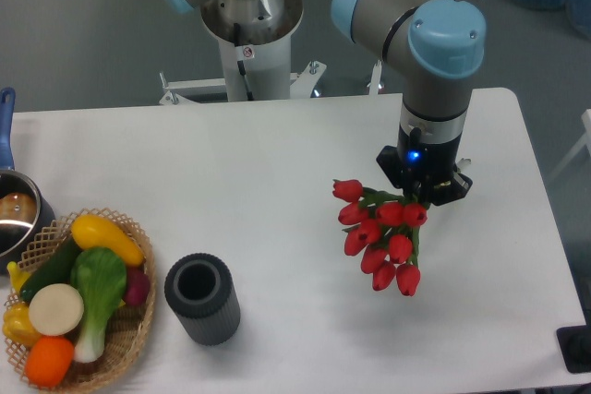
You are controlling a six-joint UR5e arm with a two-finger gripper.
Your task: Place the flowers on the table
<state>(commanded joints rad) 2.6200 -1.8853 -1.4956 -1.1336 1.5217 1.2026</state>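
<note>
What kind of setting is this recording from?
Probably a robotics lab or test bench: a robot arm on a pedestal by a plain white table, with staged props, namely tulips and a basket of toy vegetables.

Large white matte table [277, 154] carries a dark ribbed cylinder [202, 300], a wicker basket [129, 339] of toy vegetables, a steel pot [14, 214]

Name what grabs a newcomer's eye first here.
The flowers, a red bunch hanging from the gripper over the right half of the table, its jaws shut on the stems. Next, the wicker basket of bright toy vegetables at the lower left, with the dark cylinder upright beside it.
</note>
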